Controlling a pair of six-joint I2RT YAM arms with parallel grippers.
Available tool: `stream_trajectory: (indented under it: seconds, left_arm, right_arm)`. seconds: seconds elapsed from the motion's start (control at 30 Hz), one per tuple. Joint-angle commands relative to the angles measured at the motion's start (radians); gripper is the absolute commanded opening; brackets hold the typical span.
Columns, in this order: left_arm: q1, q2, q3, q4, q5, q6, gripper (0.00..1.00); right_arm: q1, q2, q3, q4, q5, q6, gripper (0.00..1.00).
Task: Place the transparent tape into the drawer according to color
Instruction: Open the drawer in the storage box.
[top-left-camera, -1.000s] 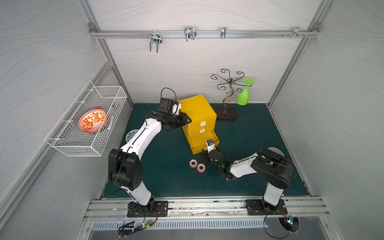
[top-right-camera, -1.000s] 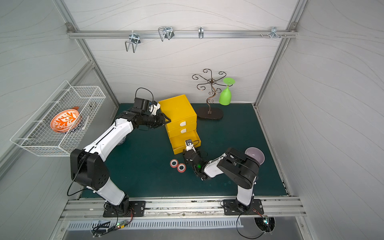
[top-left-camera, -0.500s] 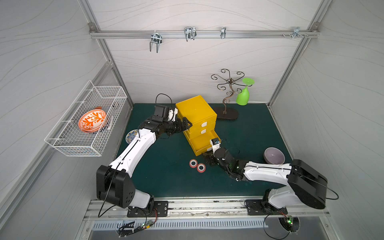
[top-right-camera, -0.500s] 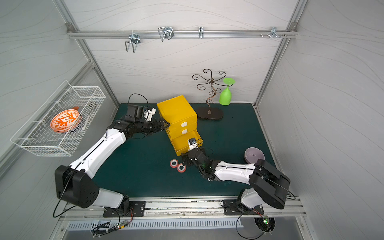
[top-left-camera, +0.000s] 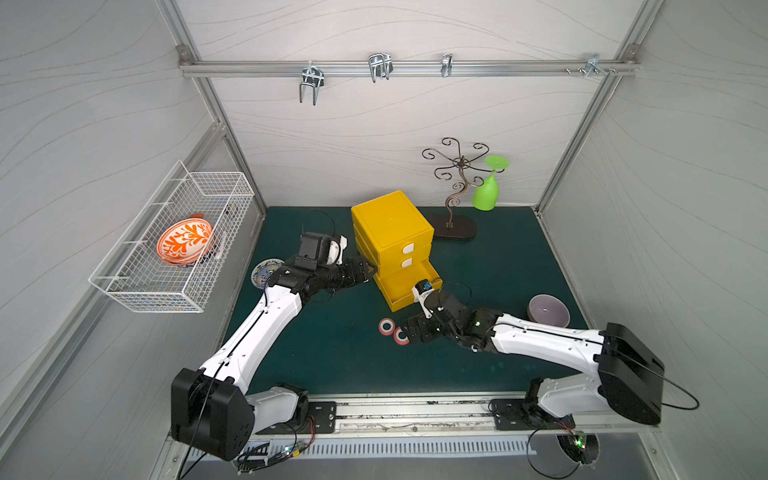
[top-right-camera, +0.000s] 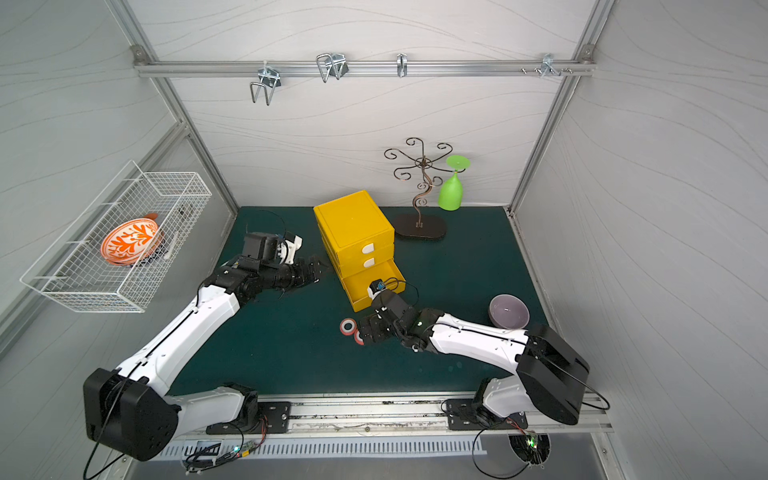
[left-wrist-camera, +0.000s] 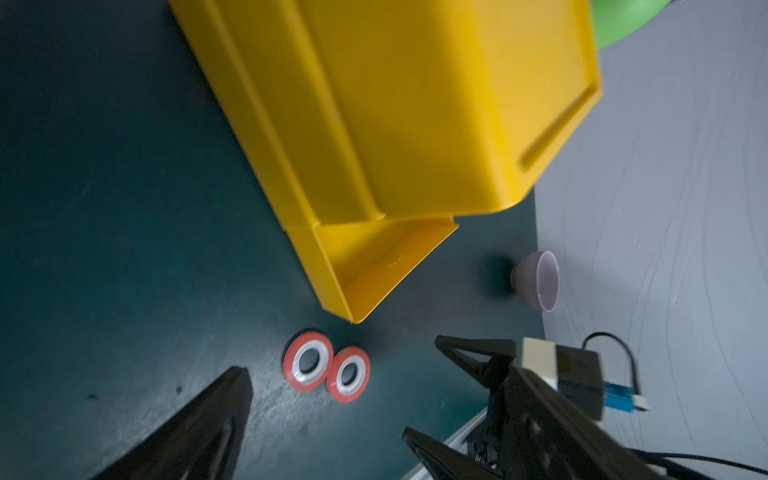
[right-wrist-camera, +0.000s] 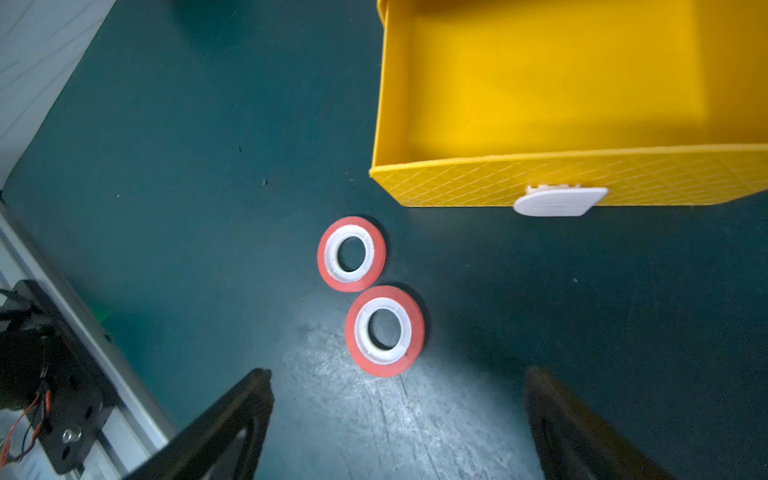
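Observation:
Two red rolls of transparent tape (top-left-camera: 386, 326) (top-left-camera: 401, 336) lie flat and touching on the green mat, just in front of the yellow cabinet (top-left-camera: 390, 220). Its bottom drawer (top-left-camera: 395, 301) is pulled out, and the part of its floor in the right wrist view (right-wrist-camera: 540, 83) is bare. My right gripper (top-left-camera: 415, 330) is open and low, right beside the nearer roll (right-wrist-camera: 384, 330), which lies just ahead of the gap between its fingers. My left gripper (top-left-camera: 368, 270) is open and holds nothing, close to the cabinet's left side. Both rolls (left-wrist-camera: 308, 360) (left-wrist-camera: 348, 374) show in the left wrist view too.
A purple bowl (top-left-camera: 547, 311) sits to the right behind the right arm. A metal stand (top-left-camera: 455, 195) with a green glass (top-left-camera: 488, 191) is at the back. A patterned plate (top-left-camera: 262, 272) lies under the left arm. A wire basket (top-left-camera: 174, 241) hangs on the left wall.
My right gripper has drawn back from the drawer front to beside the red rolls. My left gripper has sunk lower along the cabinet's side. Both have opened wider.

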Motion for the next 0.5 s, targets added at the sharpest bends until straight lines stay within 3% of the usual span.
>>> stream_trajectory:
  seconds: [0.0, 0.27, 0.47]
  left_arm:
    - [0.001, -0.036, -0.057, -0.014, -0.009, -0.039, 1.0]
    - [0.001, -0.05, -0.134, -0.041, -0.003, -0.04, 0.99]
    - [0.001, -0.041, -0.166, -0.027, -0.003, -0.04, 1.0]
  right_arm:
    - [0.005, 0.063, 0.065, -0.181, -0.098, 0.029, 0.92]
    - [0.014, 0.183, 0.174, -0.311, -0.083, 0.047, 0.71]
    - [0.04, 0.257, 0.24, -0.359, -0.009, 0.064, 0.62]
